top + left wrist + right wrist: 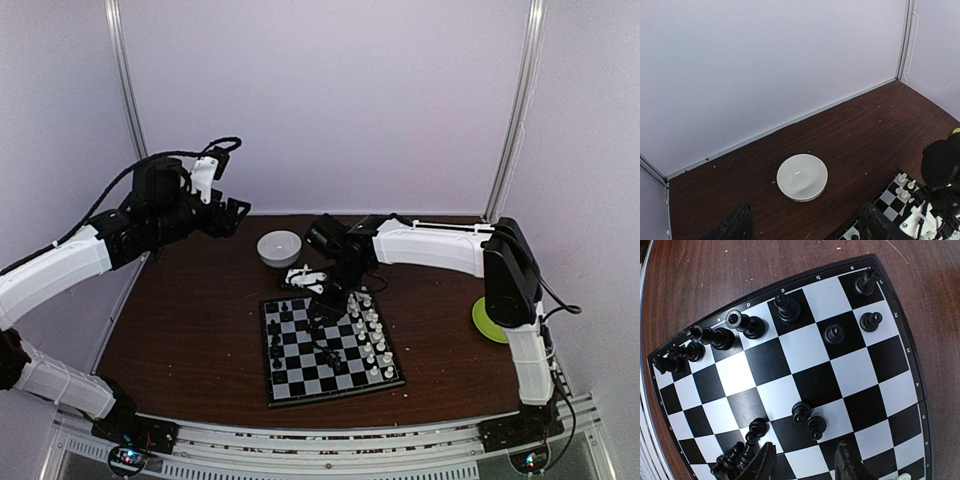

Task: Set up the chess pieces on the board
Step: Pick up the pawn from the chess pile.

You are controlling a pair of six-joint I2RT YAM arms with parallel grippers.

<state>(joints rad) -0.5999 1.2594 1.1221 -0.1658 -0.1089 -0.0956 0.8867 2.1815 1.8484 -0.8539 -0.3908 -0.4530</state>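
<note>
Brown table (190,340) bears the board (292,382); white chess pieces (372,335) look ranked, black ones partly scattered midboard; my left gripper (807,222) and right gripper (805,460) gape empty.

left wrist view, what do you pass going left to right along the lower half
finger → bowl → board; second finger and right arm overlap the board, so left out

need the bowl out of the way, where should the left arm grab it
Probably the near rim of the white bowl, coming straight down to pinch its wall inside and out: it sits upright and open, looks empty, and its round body offers no handle.
</note>
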